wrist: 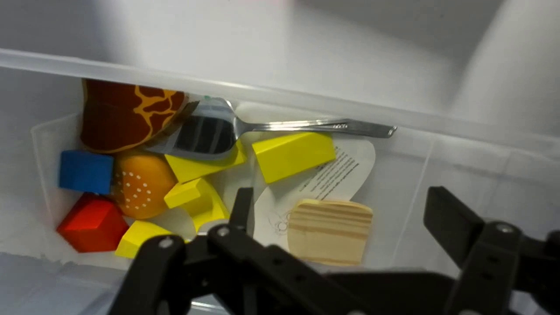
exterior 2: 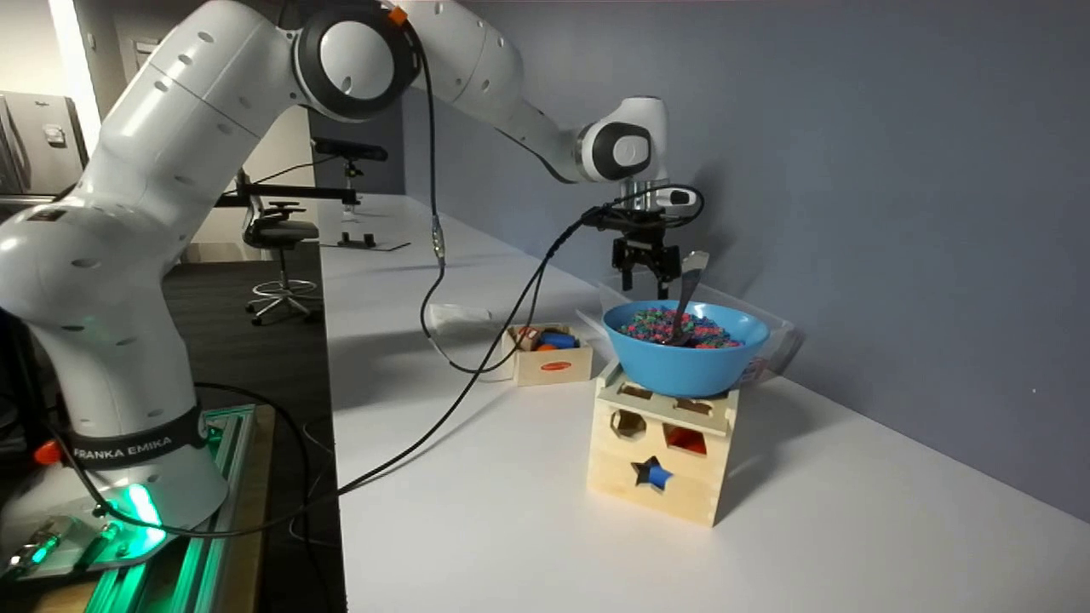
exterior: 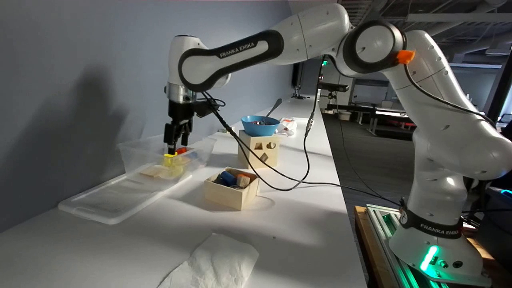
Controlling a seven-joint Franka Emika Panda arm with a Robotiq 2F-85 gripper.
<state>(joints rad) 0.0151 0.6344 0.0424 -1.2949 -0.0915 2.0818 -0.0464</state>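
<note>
Gripper [wrist: 343, 210] over clear rectangular plastic bin [wrist: 393, 175], jaws apart, nothing btwn them. Flat pale striped wooden piece [wrist: 330, 232] lies in bin below gap; contact unclear. Yellow angular block [wrist: 294, 155] + silver metal spatula [wrist: 306, 126] nearby. Prog: translucent plastic lid [exterior: 112, 202] already off, flat by bin; no grasp yet, so no lift.

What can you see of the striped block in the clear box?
In the wrist view, the striped block looks wooden: tan with brown stripes, rounded upper corners and sides narrowing slightly downward. It lies broad face up in the clear box, its left part overlapping a white printed card. Its underside is hidden. The open gripper hangs above, its jaws apart on either side, neither touching it.
</note>
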